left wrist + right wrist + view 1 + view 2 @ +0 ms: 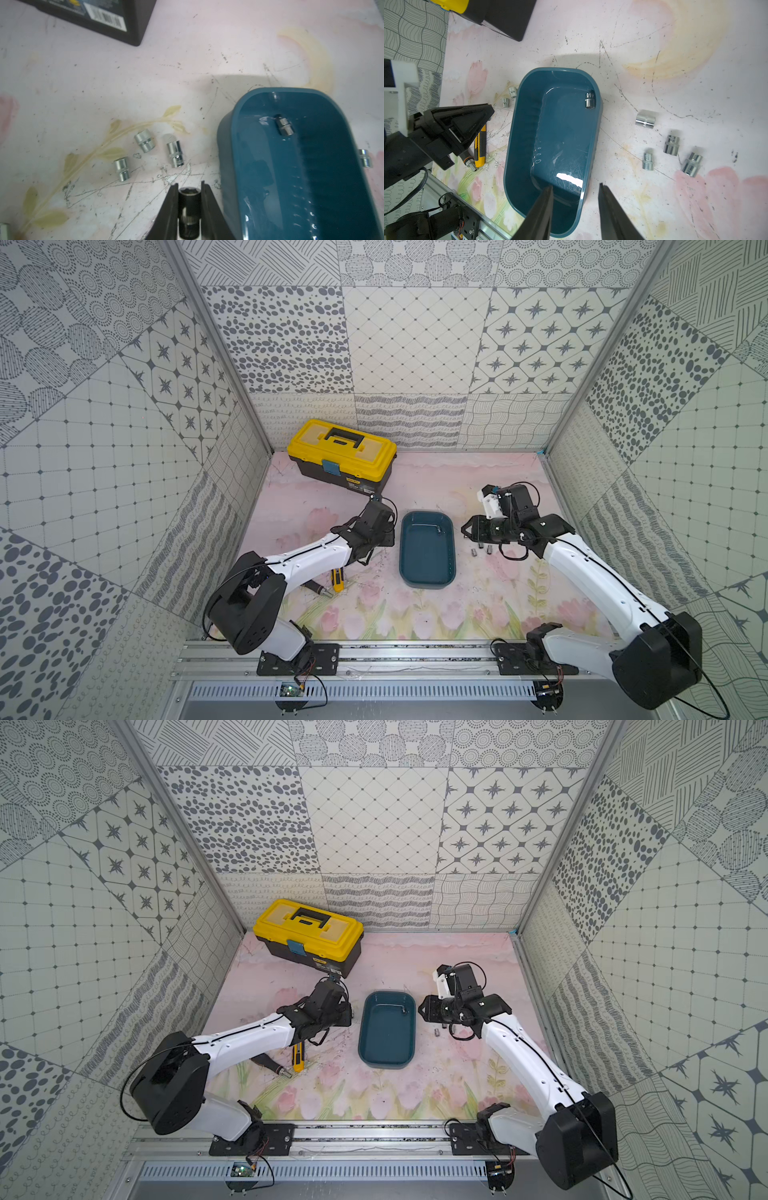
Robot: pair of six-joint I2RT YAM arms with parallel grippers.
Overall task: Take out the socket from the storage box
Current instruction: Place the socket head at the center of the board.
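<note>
Socket point(188, 207) pinched by left end effector point(189, 185) beside box point(226, 145), likely for set-down; right end effector point(575, 186) spread toward socket in box

Glossy plastic storage box point(520, 135), with a shiny, probably steel socket point(590, 100).

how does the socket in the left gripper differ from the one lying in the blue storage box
The held socket is clamped between the fingers of the left gripper, outside the storage box; the boxed socket lies loose on the box floor near an end wall. The held socket looks dark in the left wrist view; the boxed socket is bright chrome. Both are small cylindrical metal sockets.
</note>
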